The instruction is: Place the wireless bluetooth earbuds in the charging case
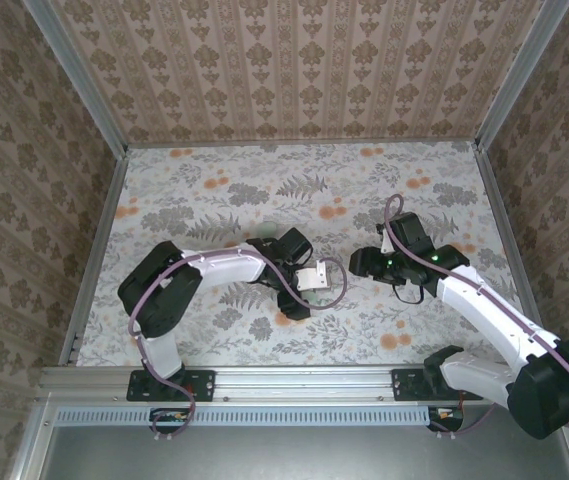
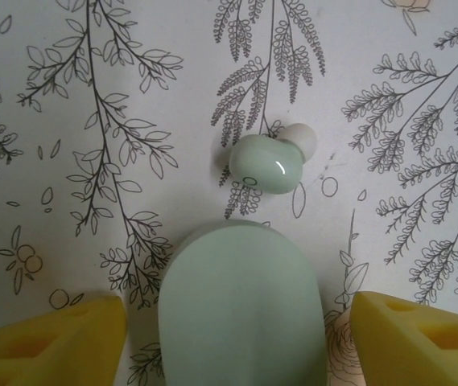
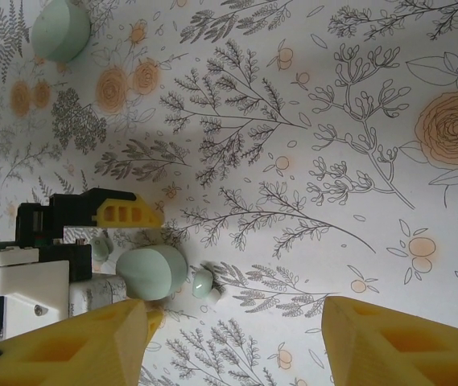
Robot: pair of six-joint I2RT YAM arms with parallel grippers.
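Hovering over the flowered bench, the left hand stands open, its yellow fingers on either side of the mint-green charging case at lower centre, with a gap on each side. One earbud lies on the bench just above the case, apart from it. Further right, the right hand is partly open and holds nothing.

The flat table under white flower-printed paper carries a small glossy mint-green earbud and, well apart, a rounded mint-green plastic piece.
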